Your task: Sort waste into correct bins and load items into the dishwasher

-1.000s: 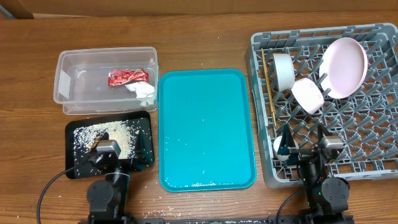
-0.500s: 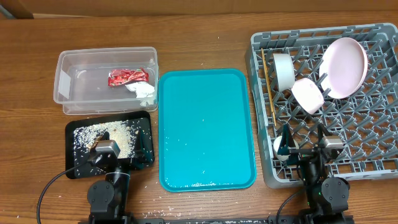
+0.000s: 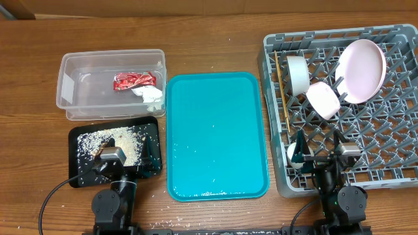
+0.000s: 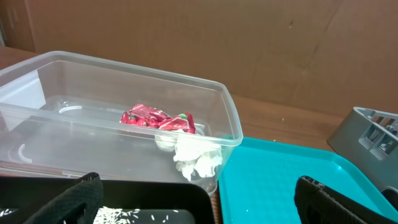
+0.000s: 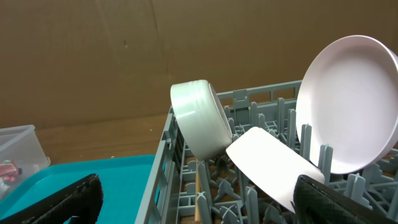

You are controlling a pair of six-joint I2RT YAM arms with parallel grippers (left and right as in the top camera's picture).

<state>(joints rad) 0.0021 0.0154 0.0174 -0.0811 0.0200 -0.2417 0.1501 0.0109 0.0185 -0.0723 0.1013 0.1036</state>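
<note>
Dish rack (image 3: 271,124), a square grey plastic lattice with upright pegs, fills the wooden table's 3 o'clock side and stands loaded. A pale pink-white round plate (image 3: 361,70) is propped on edge toward the rack's 1 o'clock. A whitish bowl (image 3: 298,73) and a small pink bowl (image 3: 323,100) are tilted between pegs near 11 o'clock. Thin wooden chopsticks (image 3: 281,88) lie along the 9 o'clock wall, and a small white cup (image 3: 292,156) sits at 7 o'clock.

At the table's 10 o'clock, a clear round-cornered tub (image 3: 111,55) holds a crinkled shiny red wrapper (image 3: 134,80) touching a crumpled white tissue (image 3: 150,95). At 8 o'clock, a shallow black tray (image 3: 150,132) carries whitish rice crumbs (image 3: 98,140) with brown bits. A glossy teal serving tray (image 3: 215,130) lies between, at centre.

Left gripper (image 4: 196,193) hangs over the black tray and right gripper (image 5: 196,190) over the rack's near edge, both with fingers spread wide and holding nothing.
</note>
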